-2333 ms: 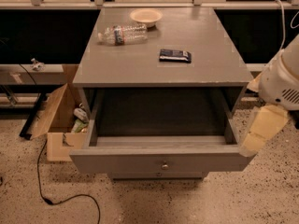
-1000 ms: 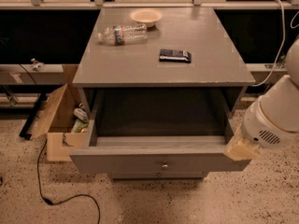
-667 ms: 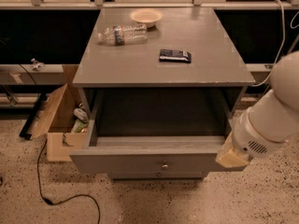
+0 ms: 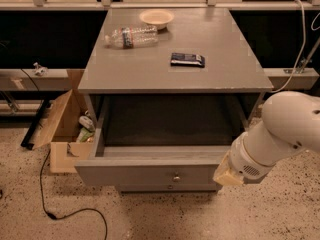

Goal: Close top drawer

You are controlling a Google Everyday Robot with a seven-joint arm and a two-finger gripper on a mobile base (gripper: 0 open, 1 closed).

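Observation:
The top drawer (image 4: 150,173) of the grey cabinet is pulled far out toward me, its deep box empty and its small round knob (image 4: 176,177) at the centre of the front. My gripper (image 4: 227,176) hangs at the end of the white arm, at the drawer front's right end, level with the front panel and close against it. A lower drawer front (image 4: 167,187) with a like knob shows just beneath.
On the cabinet top (image 4: 210,59) lie a plastic bottle (image 4: 131,36), a shallow bowl (image 4: 156,18) and a dark flat packet (image 4: 187,59). An open cardboard box (image 4: 65,129) stands on the floor to the left, with a black cable (image 4: 55,209) running across the floor.
My arm has swung down and leftward from beside the cabinet's right side to the drawer front's right end. The drawer has not visibly moved.

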